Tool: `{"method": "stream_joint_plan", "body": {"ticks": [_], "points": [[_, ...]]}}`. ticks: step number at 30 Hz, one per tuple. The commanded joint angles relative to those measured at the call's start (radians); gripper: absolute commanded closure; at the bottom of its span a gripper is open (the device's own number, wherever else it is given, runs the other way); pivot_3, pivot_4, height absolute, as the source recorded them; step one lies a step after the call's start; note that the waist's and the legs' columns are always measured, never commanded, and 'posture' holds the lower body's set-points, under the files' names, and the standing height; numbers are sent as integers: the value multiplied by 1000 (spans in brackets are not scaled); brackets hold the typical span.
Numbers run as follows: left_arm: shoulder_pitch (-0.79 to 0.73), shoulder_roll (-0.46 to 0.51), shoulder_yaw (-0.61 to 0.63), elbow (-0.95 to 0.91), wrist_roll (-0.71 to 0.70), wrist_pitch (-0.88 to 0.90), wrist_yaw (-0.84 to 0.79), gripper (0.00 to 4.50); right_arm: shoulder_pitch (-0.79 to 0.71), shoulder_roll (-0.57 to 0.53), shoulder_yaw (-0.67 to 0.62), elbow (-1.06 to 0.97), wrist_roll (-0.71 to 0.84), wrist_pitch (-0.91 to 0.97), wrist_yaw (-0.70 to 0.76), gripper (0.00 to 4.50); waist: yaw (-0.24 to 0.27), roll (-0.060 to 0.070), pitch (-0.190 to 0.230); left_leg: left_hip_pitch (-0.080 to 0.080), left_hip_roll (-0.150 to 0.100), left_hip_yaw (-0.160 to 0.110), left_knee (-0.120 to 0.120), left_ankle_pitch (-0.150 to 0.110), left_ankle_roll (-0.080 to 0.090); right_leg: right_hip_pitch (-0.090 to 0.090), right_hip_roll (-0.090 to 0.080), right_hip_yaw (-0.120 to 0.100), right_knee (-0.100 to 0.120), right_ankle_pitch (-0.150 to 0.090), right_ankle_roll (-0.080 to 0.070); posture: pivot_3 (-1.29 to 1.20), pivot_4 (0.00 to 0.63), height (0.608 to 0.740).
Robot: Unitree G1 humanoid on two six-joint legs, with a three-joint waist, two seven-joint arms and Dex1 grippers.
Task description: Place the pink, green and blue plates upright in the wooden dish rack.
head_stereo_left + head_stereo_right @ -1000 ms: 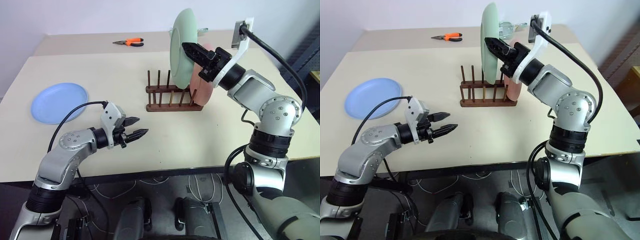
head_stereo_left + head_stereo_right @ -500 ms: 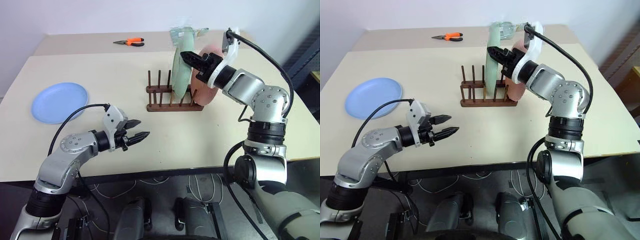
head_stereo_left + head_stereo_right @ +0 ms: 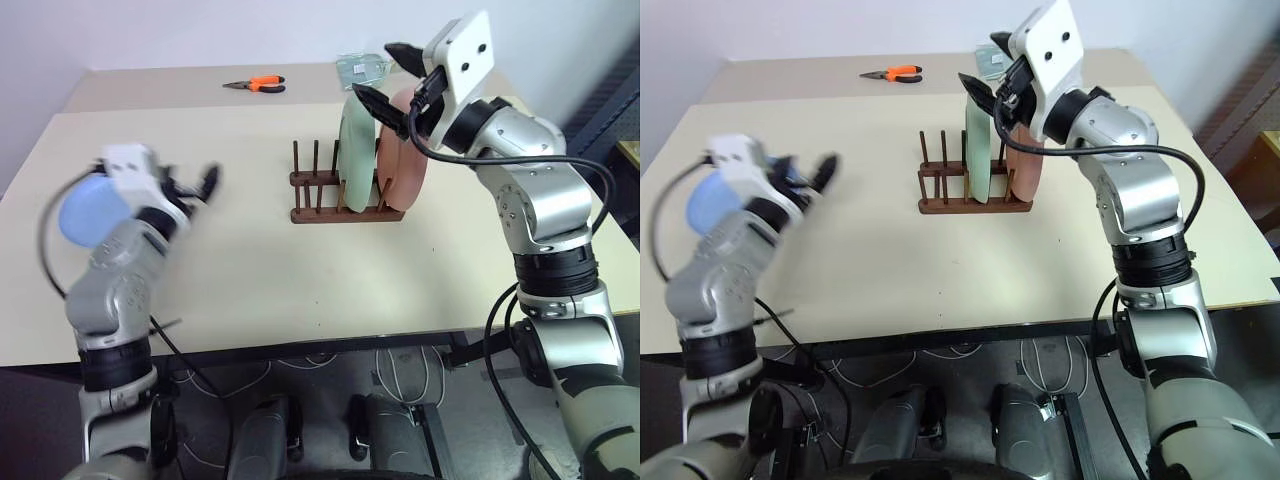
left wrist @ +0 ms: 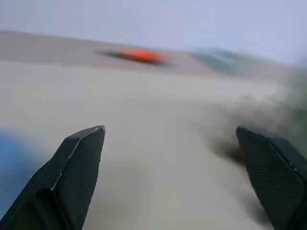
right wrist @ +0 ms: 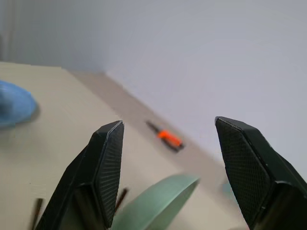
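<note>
- The wooden dish rack (image 3: pixel 345 195) holds the green plate (image 3: pixel 354 150) and the pink plate (image 3: pixel 402 150) upright, side by side, just below the right gripper (image 3: pixel 388 76).
- The right gripper's fingers are spread, gripping nothing.
- The left gripper (image 4: pixel 175 177) gapes wide and empty, the blue plate (image 3: pixel 88 212) flat on the table (image 3: pixel 250 260) beside it.
- Orange pliers (image 3: pixel 257 84) lie far beyond.
</note>
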Motion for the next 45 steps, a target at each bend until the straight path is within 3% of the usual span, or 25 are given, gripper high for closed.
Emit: {"method": "stream_joint_plan", "body": {"ticks": [1,3,10,13,16,23,29,35,40,45], "points": [[-35,7,172,60,107,107,297,0,34,-2,12,-121,29,-26,102,869,1,0,0,0,0,0,0,0,0,0,0,0,0,0,0,0,150,740],[-53,8,219,59,105,158,345,0,68,16,36,-171,52,-3,144,77,4,-2,0,0,0,0,-1,0,0,1,0,-1,0,0,0,0,150,740],[-119,5,279,114,34,355,322,0,206,63,134,-275,22,22,191,77,31,-6,-1,0,-1,-3,2,0,0,4,-2,-4,-2,0,0,0,150,740],[-179,-18,373,211,-5,354,347,0,244,75,153,-288,9,26,193,77,29,-6,-1,0,-1,-4,2,0,0,5,-1,-4,-2,0,1,0,150,740],[-239,-42,481,294,-51,311,397,894,273,79,166,-284,-23,11,189,0,24,-7,-1,1,-1,-4,2,0,-1,4,-1,-4,-2,0,0,0,150,740],[-265,-51,482,323,-70,273,426,4469,284,90,150,-272,-84,-3,155,0,23,-8,-1,1,-1,-3,2,0,-2,4,0,-4,-2,0,0,0,150,740],[-207,33,99,119,-23,138,112,4469,254,74,167,-245,-136,-22,177,0,29,-8,-1,1,-1,-3,2,0,-2,5,2,-4,-2,0,0,0,150,740],[-252,43,-88,-116,-64,200,4,4469,150,109,248,-101,-318,-204,139,0,16,-8,-1,1,-1,-3,1,1,-3,5,1,-3,-2,0,0,0,150,740],[-352,-1,-102,-189,-107,361,60,4469,59,170,294,76,-454,-352,63,0,-4,-8,-1,2,0,-3,0,2,-4,4,2,-3,-2,0,0,0,150,740],[-419,-86,-41,-243,-120,520,157,4469,-26,228,321,272,-573,-467,-38,0,0,-8,-1,2,0,-3,0,2,-4,5,2,-2,-2,0,0,0,150,740]]}}
